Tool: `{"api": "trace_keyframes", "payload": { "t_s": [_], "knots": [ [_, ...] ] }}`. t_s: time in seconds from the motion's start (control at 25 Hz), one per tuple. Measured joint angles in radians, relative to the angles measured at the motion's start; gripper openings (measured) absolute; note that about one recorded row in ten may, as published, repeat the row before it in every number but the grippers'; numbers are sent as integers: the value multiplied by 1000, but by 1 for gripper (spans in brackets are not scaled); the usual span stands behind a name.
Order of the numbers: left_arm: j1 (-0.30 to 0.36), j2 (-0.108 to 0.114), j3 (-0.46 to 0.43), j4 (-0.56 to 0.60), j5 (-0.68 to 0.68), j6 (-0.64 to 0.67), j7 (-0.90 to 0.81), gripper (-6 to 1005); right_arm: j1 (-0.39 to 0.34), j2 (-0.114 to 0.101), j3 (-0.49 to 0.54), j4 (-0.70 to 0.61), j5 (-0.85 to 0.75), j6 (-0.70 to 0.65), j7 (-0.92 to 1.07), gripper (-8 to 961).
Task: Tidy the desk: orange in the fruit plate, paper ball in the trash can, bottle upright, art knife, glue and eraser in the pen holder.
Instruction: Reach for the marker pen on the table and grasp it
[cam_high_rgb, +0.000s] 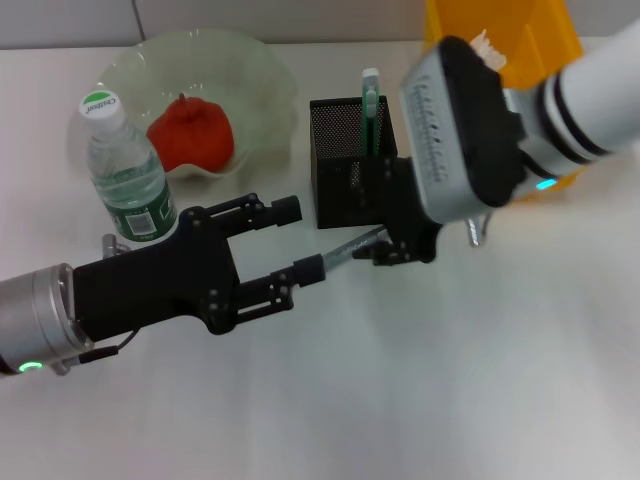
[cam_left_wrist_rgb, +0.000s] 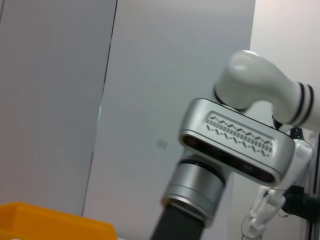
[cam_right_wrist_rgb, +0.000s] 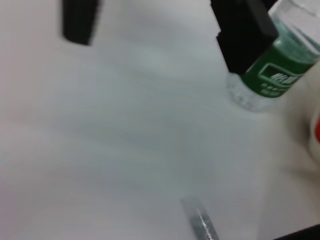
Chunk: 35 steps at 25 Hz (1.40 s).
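art knife (cam_high_rgb: 352, 246) | lying on the table, not held, at 6 o'clock of pen holder (cam_high_rgb: 345, 165), likely staged for dropping in | left gripper (cam_high_rgb: 290, 240) fingers spread, empty | bottle (cam_high_rgb: 125, 170) upright, orange (cam_high_rgb: 192, 133) in fruit plate (cam_high_rgb: 255, 80)

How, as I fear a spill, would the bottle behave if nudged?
The bottle stands tall on a narrow base, so it would probably tip. Its round, smooth-looking body would likely roll once down, and may slip in a grip.
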<state>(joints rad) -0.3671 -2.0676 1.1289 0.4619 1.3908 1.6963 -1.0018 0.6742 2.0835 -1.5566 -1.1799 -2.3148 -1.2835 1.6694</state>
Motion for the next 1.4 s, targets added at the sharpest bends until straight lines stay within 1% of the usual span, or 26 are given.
{"api": "trace_keyframes", "payload": {
  "t_s": [0.12, 0.16, 0.2, 0.32, 0.36, 0.4, 0.48, 0.52, 0.56, 0.6, 0.68, 0.72, 0.76, 0.8, 0.84, 0.92, 0.96, 1.0, 1.12, 1.16, 1.2, 1.28, 1.32, 1.36, 1.4],
  "knots": [
    [1, 1, -11, -1, 0, 4, -6, 660, -91, 3, 27, -110, 10, -9, 17, 407],
    [2, 1, -13, -1, 0, 4, -7, 660, -146, 7, 63, -177, 48, -28, 17, 407],
    [3, 1, -16, -2, 0, 4, -7, 660, -146, 7, 63, -177, 48, -28, 17, 407],
    [4, 1, -28, -4, -1, 5, -6, 660, -226, 9, 120, -260, 152, -72, 12, 407],
    [6, 1, -33, -5, -1, 5, -5, 660, -269, 9, 157, -291, 221, -95, 10, 407],
    [8, 1, -39, -6, -1, 7, -3, 660, -269, 9, 157, -291, 221, -95, 10, 407],
    [8, 1, -39, -6, -1, 7, -3, 660, -311, 9, 207, -310, 292, -125, 1, 406],
    [11, 1, -46, -6, -1, 16, -4, 660, -333, 9, 236, -315, 337, -145, -7, 406],
    [14, 1, -48, -6, -1, 22, -6, 660, -369, 9, 288, -316, 423, -185, -26, 406],
    [17, 1, -48, -6, -1, 24, -7, 660, -369, 9, 288, -316, 423, -185, -26, 406],
    [17, 1, -48, -6, -1, 24, -7, 660, -411, 8, 352, -298, 546, -237, -62, 406],
    [23, 1, -49, -5, -1, 26, -8, 660, -433, 7, 386, -277, 617, -266, -84, 406],
    [24, 1, -49, -4, -1, 26, -9, 660, -471, 3, 448, -209, 749, -330, -135, 406],
    [24, 1, -49, -3, -1, 26, -11, 660, -471, 3, 448, -209, 749, -330, -135, 406],
    [24, 1, -49, -2, -1, 26, -12, 660, -490, 1, 487, -153, 827, -373, -169, 406],
    [20, 1, -49, 0, -1, 26, -20, 660, -507, -1, 555, -29, 936, -472, -226, 406],
    [17, 1, -49, 1, -1, 26, -26, 660, -512, -2, 639, 118, 995, -578, -281, 406],
    [12, 1, -49, 2, -1, 25, -32, 660, -512, -2, 639, 118, 995, -578, -281, 406],
    [-3, 0, -48, 7, 0, 20, -51, 660, -507, -3, 761, 319, 1006, -714, -364, 407],
    [-15, 0, -45, 21, 5, 14, -74, 660, -509, -10, 822, 451, 988, -763, -430, 407],
    [-15, 0, -45, 21, 5, 14, -74, 660, -509, -10, 822, 451, 988, -763, -430, 407],
    [-22, 0, -40, 57, 20, 3, -126, 660, -528, -22, 867, 566, 942, -770, -501, 407],
    [-25, 1, -38, 105, 47, -13, -188, 660, -528, -22, 867, 566, 942, -770, -501, 407],
    [-28, 1, -36, 199, 109, -40, -314, 660, -539, -24, 885, 617, 912, -756, -526, 407],
    [-28, 1, -36, 199, 109, -40, -314, 660, -539, -24, 885, 617, 912, -756, -526, 407]
  ]
}}
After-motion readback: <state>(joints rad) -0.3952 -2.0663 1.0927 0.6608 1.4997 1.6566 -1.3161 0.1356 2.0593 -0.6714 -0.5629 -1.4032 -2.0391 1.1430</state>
